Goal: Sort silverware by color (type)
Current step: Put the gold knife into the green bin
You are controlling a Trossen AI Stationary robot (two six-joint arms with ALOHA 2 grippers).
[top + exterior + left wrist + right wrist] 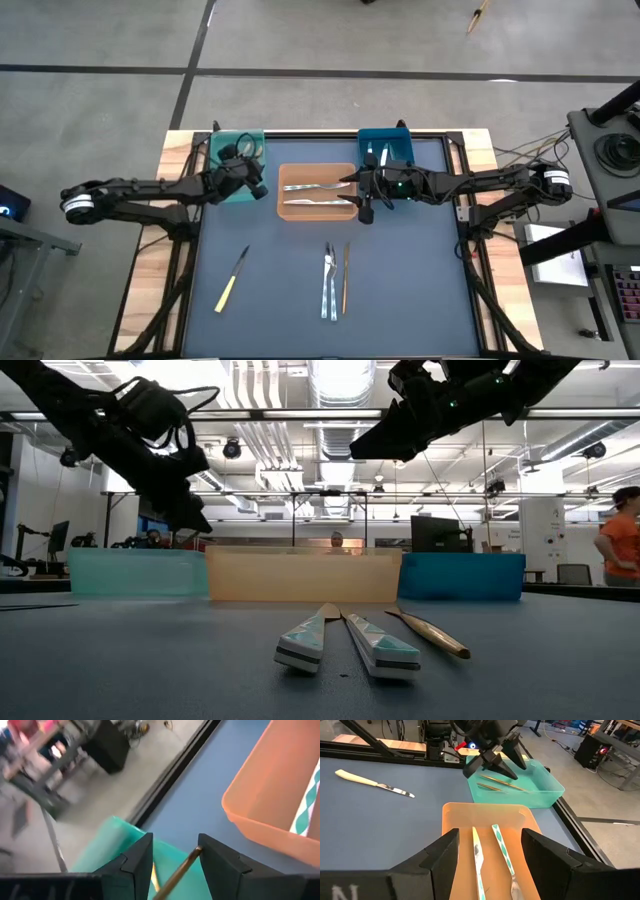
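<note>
Probably a robotics lab: exposed ceiling ducts [340,380], monitors [435,532], cabled benches behind the table [330,270]

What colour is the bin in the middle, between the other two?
Orange, holding two pieces of silverware; clearest in the right wrist view.

1. Cream-handled knife [231,281] lies diagonally on the mat, near left.
2. Two silver pieces [329,282] and a gold piece [346,276] lie side by side, near centre.
3. Two patterned pieces [318,194] lie in the orange bin [284,213].
4. Gold pieces [502,784] lie in the teal bin [547,795].

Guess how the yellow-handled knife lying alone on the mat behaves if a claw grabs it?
The knife looks thin and rigid, so probably stiff and light. It lies flat on the mat, likely hard to get fingers under. The smooth blade may slip; it shouldn't roll.
</note>
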